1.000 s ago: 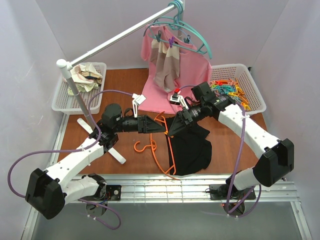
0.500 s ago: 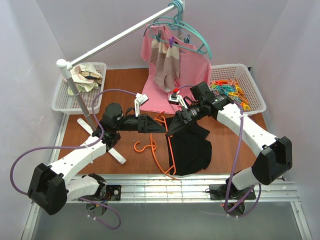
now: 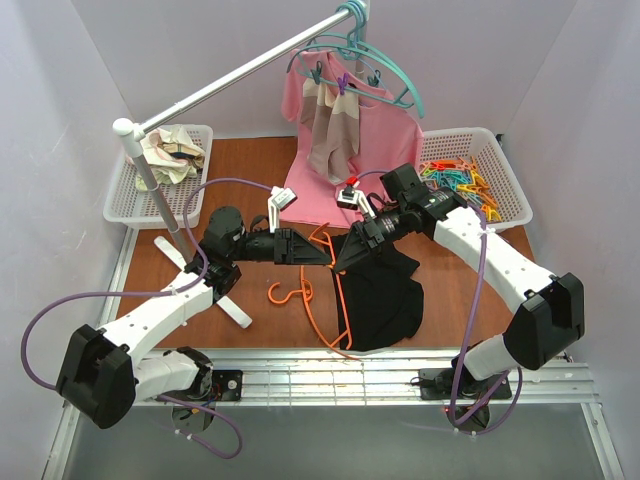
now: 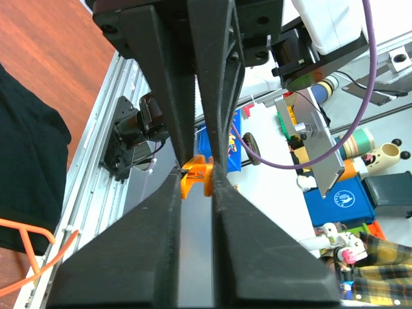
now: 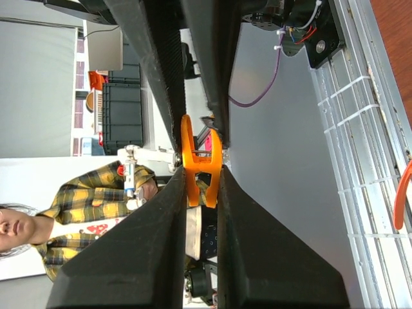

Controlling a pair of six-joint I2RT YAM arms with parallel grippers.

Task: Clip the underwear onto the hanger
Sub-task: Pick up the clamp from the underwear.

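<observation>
The left gripper (image 3: 327, 254) and right gripper (image 3: 341, 262) meet tip to tip, both clamped on 1 orange clip (image 5: 201, 161). They hold it above the hanger (image 3: 340, 300) and underwear (image 3: 385, 300) on the counter (image 3: 250, 190), likely to pass it from one to the other.

The underwear (image 3: 385, 305) is plain black and the hanger (image 3: 341, 305) bright orange (the very orange of the clip (image 5: 201, 161)). The shirt (image 3: 315, 195) is pink, the cloth (image 3: 330, 135) beige-striped, the hangers (image 3: 390, 80) above teal, the table (image 3: 250, 165) reddish-brown wood grain.
</observation>
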